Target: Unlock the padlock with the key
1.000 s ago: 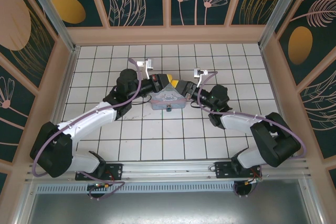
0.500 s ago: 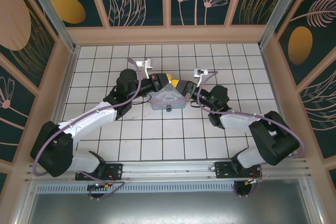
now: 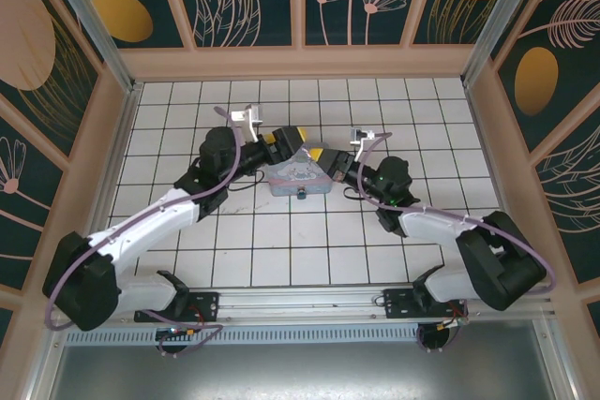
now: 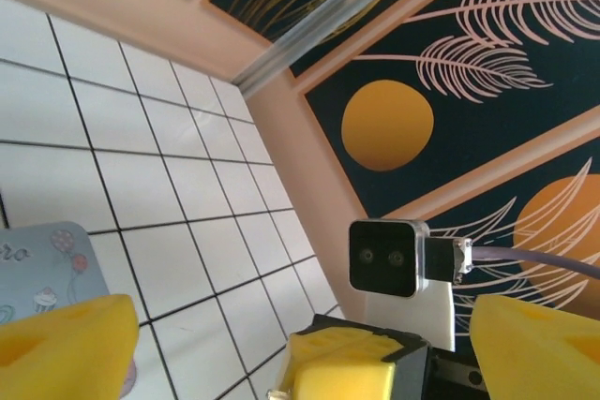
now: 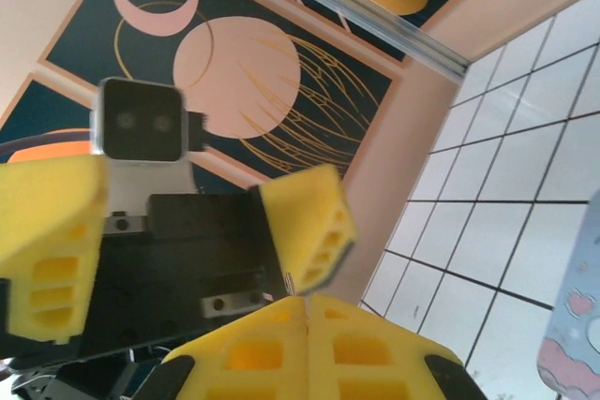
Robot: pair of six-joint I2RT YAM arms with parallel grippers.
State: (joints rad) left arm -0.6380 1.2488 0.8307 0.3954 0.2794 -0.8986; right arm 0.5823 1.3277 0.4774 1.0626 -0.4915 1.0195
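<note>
Top external: padlock [image 3: 302, 195] is sitting at tin box [image 3: 300, 178] near edge on worktop [image 3: 281, 245], axis too small to read, seemingly not yet unlocked | right claw [image 5: 307, 311] is pressing shut, likely pinching key [image 5: 290, 279], its sliver pointing out toward left claw [image 4: 300, 348] | left claw is gaping wide, holding nothing.

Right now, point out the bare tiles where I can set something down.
Free: the tile rows along the back wall, corner to corner, and the near tiles between the tin box and the front rail. Crowded: the centre, where the left hand and the right hand meet over the tin box.
</note>
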